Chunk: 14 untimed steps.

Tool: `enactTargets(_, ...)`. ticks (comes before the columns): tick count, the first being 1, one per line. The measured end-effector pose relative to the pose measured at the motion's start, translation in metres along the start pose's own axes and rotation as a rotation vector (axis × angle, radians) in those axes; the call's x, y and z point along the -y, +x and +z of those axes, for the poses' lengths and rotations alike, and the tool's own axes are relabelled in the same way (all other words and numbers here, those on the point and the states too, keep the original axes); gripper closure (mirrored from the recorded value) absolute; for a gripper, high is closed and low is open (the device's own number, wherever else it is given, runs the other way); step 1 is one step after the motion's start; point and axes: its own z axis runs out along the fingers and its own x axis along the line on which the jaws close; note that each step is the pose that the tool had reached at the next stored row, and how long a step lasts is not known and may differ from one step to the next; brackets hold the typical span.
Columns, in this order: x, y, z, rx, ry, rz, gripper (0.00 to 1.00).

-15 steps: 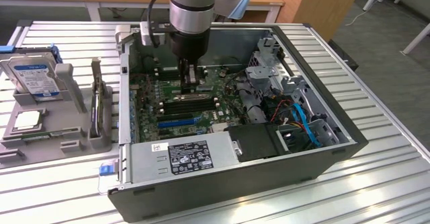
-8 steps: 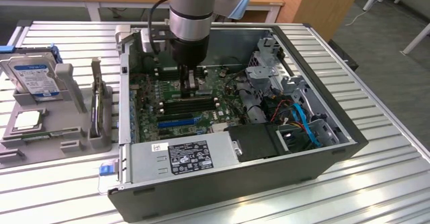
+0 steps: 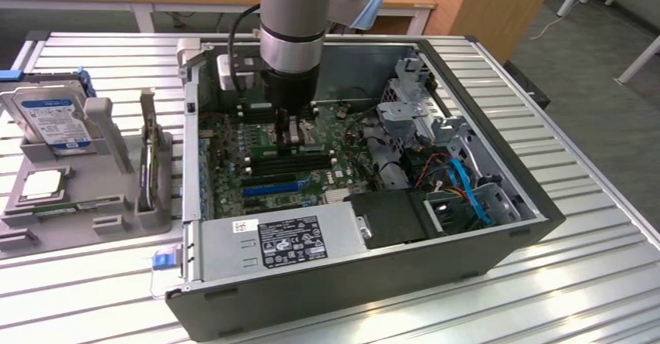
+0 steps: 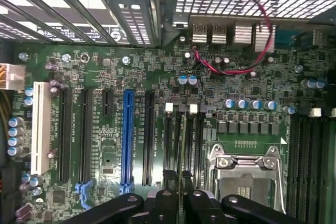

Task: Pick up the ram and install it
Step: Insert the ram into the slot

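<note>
Your pincer (image 4: pixel 181 195) is closed on the ram (image 4: pixel 181 150), a thin greenish board seen edge-on between its black, rounded fingers (image 4: pixel 164 203). It hangs just over the long black slots with white end clips. You are inside the dark grey steel case (image 3: pixel 413 274), above the green motherboard (image 4: pixel 105 66) dotted with silver-topped capacitors. Beside the ram lie a glossy blue slot (image 4: pixel 127 135), a white slot (image 4: pixel 40 127) and the bright metal processor socket frame (image 4: pixel 244 163). A red wire (image 4: pixel 252 9) loops across the perforated wall. The power supply's (image 3: pixel 289 240) black-and-white label is too small to read. The case stands on a ribbed aluminium tabletop (image 3: pixel 577 267).
</note>
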Motion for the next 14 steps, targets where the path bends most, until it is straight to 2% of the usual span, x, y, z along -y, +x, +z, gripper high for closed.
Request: enactTargets(14,0.0000,0.0001,0.0000,-0.0002,-0.0002,-0.016,0.86)
